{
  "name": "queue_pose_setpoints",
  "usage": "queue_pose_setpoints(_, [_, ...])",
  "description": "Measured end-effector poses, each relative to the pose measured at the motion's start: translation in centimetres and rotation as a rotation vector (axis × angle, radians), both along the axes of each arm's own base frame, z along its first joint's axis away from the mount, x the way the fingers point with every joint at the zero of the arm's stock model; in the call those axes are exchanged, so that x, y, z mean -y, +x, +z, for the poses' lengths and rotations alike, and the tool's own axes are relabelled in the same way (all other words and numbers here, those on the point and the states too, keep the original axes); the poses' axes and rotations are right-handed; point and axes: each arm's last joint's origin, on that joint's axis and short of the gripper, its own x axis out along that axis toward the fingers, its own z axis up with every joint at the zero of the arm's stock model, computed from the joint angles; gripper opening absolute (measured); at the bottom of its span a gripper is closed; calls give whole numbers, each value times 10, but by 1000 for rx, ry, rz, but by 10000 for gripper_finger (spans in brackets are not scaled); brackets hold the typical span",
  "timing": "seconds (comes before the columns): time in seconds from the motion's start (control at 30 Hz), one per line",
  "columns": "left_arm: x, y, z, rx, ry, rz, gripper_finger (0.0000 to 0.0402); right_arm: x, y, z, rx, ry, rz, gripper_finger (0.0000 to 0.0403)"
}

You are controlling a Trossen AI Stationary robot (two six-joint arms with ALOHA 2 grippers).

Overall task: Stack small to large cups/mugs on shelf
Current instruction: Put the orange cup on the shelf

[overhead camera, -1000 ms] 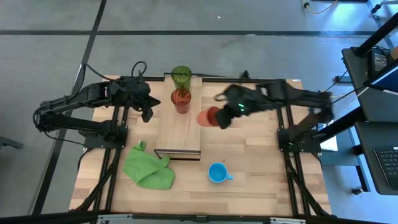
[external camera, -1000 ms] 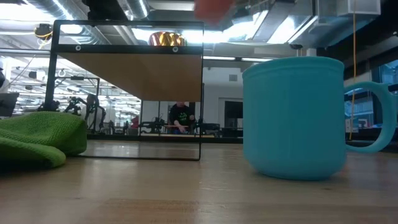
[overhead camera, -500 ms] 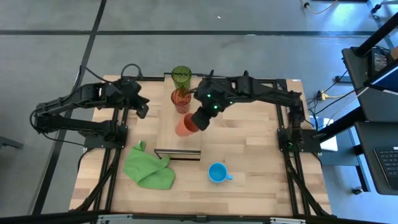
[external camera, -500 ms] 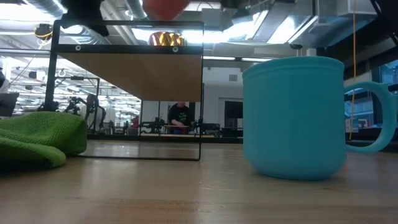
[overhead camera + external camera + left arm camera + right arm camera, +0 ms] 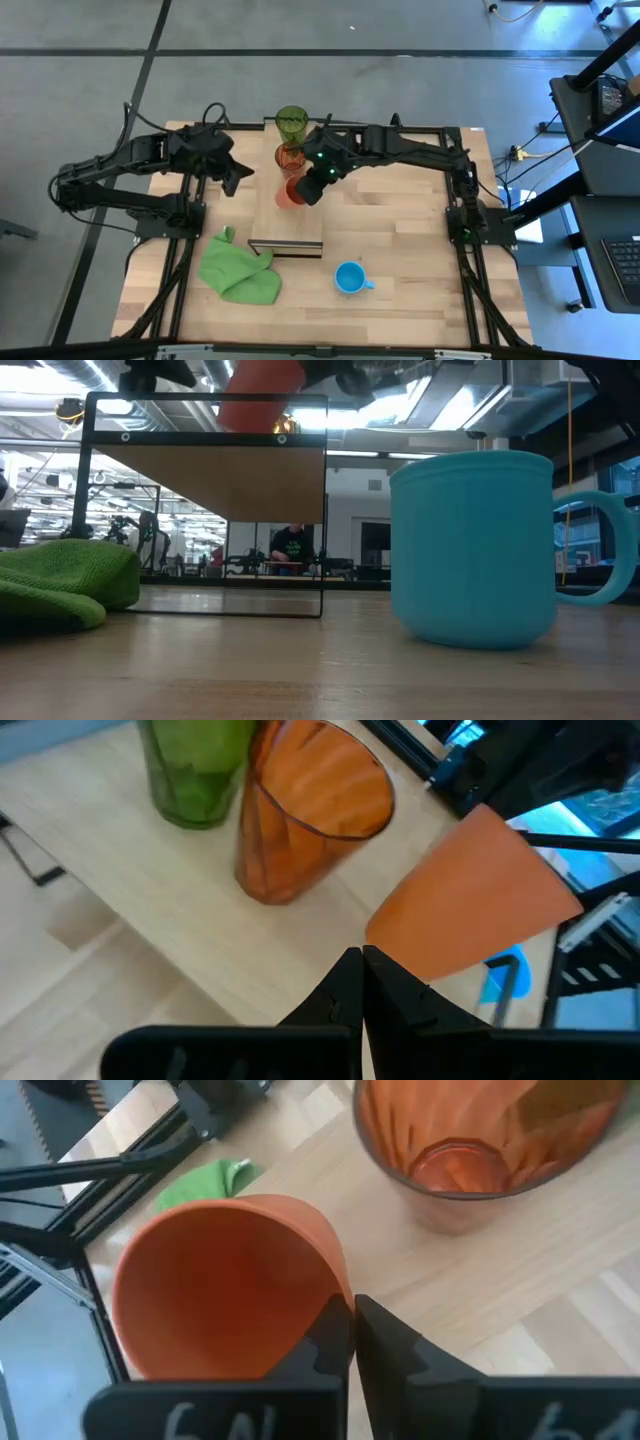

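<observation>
The small red cup (image 5: 290,193) hangs tilted over the light-wood shelf (image 5: 287,222) in my right gripper (image 5: 312,190), which is shut on it. Right behind it on the shelf stand the red-orange tumbler (image 5: 290,157) and the tall green tumbler (image 5: 291,122), both upright on their bases. My left gripper (image 5: 236,181) is shut and waits off the shelf's left edge, pointing at the cup without reaching it. The light-blue mug (image 5: 349,278) stands on the tabletop near the front edge. My right gripper pinches the small red cup's wall at the rim (image 5: 338,1288), which runs into the narrow gap between the two fingers (image 5: 330,1335). It comes slanting down from the table's right. The cup is tilted with its mouth (image 5: 215,1295) toward the wrist, low over the shelf (image 5: 262,395).
A green cloth (image 5: 240,268) lies crumpled on the tabletop left of the shelf's near end. The near half of the shelf board (image 5: 290,225) is bare. Black frame rails (image 5: 455,215) run along both table sides.
My right gripper has carried the small red cup from the tabletop right of the shelf toward the left, over the shelf, and lowered it beside the red-orange tumbler. The cup has stayed tilted in the hold.
</observation>
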Motion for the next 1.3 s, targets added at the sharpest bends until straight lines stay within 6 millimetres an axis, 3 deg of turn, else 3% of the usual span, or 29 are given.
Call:
queue_pose_setpoints(0.13, [5, 1, 0, 11, -48, -42, 0, 0, 7, -7, -1, -12, 7, 15])
queue_pose_setpoints(0.47, [21, 9, 0, 21, -120, -194, 0, 7, 8, -4, 36, -26, 3, 15])
queue_pose_setpoints(0.77, [36, 55, -25, -146, 4, -356, 0, 7, 8, -3, 36, -35, 0, 16])
queue_pose_setpoints(0.9, [35, 68, -37, -220, 45, -341, 0, 7, 8, -4, 29, -34, 0, 16])
queue_pose_setpoints(1.3, [31, 67, -37, -245, 143, -257, 0, 6, 5, -6, -2, -3, 8, 16])
